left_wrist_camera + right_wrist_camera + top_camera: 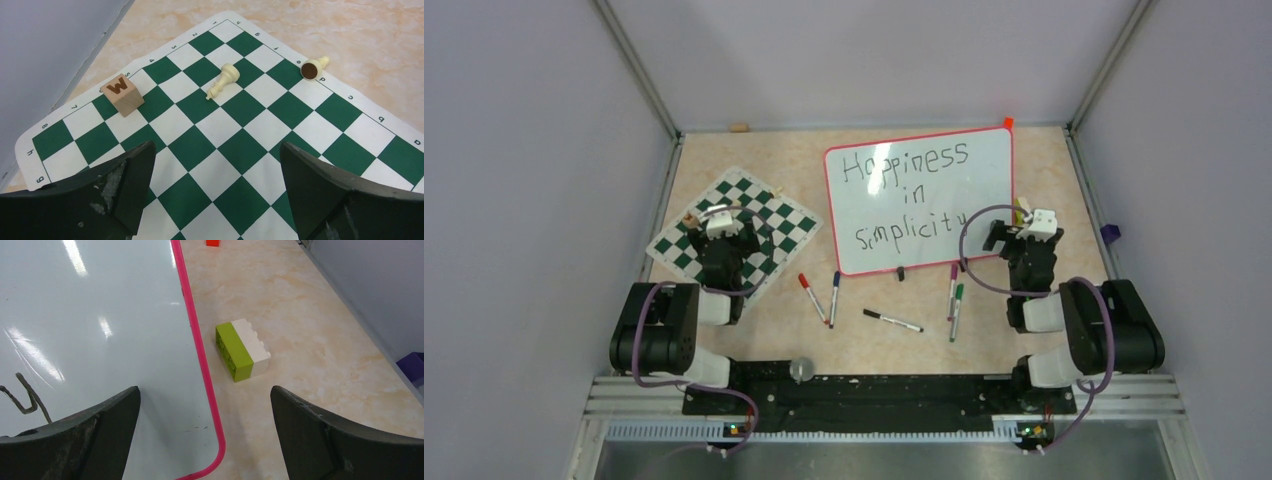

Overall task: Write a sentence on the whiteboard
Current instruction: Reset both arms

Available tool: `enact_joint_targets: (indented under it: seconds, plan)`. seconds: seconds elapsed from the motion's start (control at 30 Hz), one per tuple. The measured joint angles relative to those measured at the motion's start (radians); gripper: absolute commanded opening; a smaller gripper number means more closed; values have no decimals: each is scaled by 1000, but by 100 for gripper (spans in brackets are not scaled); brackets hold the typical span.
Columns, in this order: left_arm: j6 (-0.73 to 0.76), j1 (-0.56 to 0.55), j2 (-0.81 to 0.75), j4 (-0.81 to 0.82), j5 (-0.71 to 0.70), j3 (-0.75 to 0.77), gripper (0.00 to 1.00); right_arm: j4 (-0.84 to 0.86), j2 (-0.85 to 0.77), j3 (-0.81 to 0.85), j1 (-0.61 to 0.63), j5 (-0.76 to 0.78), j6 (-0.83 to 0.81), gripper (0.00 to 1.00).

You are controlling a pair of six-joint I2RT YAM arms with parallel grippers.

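top: high overhead | left wrist: near chess mat [240,135] | right wrist: near whiteboard [100,315]

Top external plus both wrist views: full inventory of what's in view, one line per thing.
whiteboard: 1, white with red frame, far centre-right of table, reads "Happiness in Simplicity"
chess mat: 1, green and white, far left
markers: 5, caps red, blue, black, purplish, green, on the table in front of the whiteboard
wooden block: 1, tan, letter W, on the mat
chess pieces: 2, cream, lying down, one on the mat, one at its edge
brick: 1, green and white, just right of the whiteboard
small block: 1, orange-red, at the whiteboard's far right corner
left tool: 1, black, open, above the mat
right tool: 1, black, open, above the whiteboard's right edge
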Motion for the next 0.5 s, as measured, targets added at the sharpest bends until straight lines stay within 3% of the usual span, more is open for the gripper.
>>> enact_joint_targets:
  seconds: [0.5]
  plan:
    - [-2,3,0,0,7,0,99,-7,0,8,0,0,-1,99]
